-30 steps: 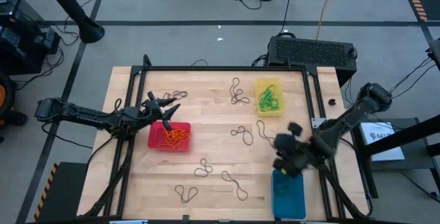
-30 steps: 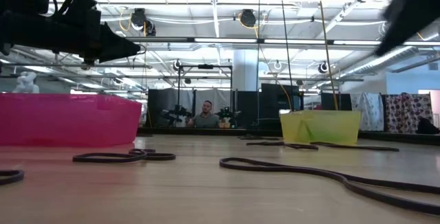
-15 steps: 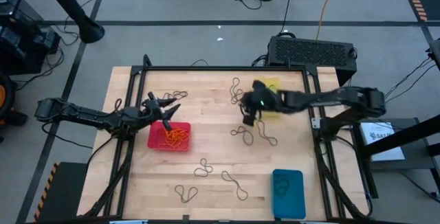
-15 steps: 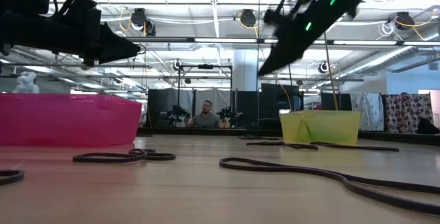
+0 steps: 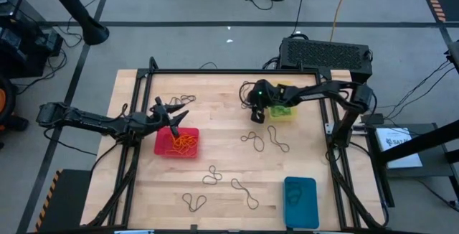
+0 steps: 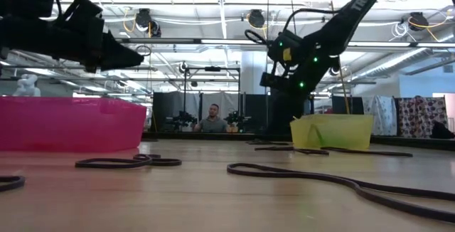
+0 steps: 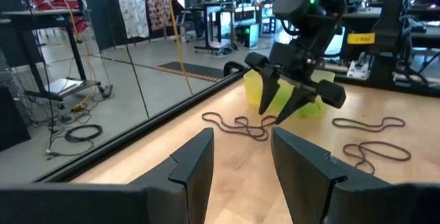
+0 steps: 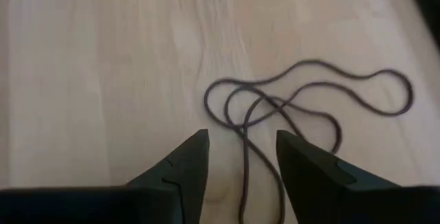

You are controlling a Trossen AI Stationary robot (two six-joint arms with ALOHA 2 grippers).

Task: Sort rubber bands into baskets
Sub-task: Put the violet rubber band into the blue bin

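Note:
Dark rubber bands lie tangled on the wooden table beside the yellow basket, which holds green bands. My right gripper hangs open just above this tangle, pointing steeply down, and touches nothing. The left wrist view shows its spread fingers over the bands. My left gripper stands open and level above the far edge of the red basket, which holds orange bands. The blue basket sits at the near right.
More dark bands lie loose at mid-table, near the front, and at the far left. A black frame borders the table. A person sits far behind in the room.
My right gripper has swept from over the blue basket at the near right toward the far edge and leftward, coming down beside the yellow basket over the dark tangle. My left arm has kept still.

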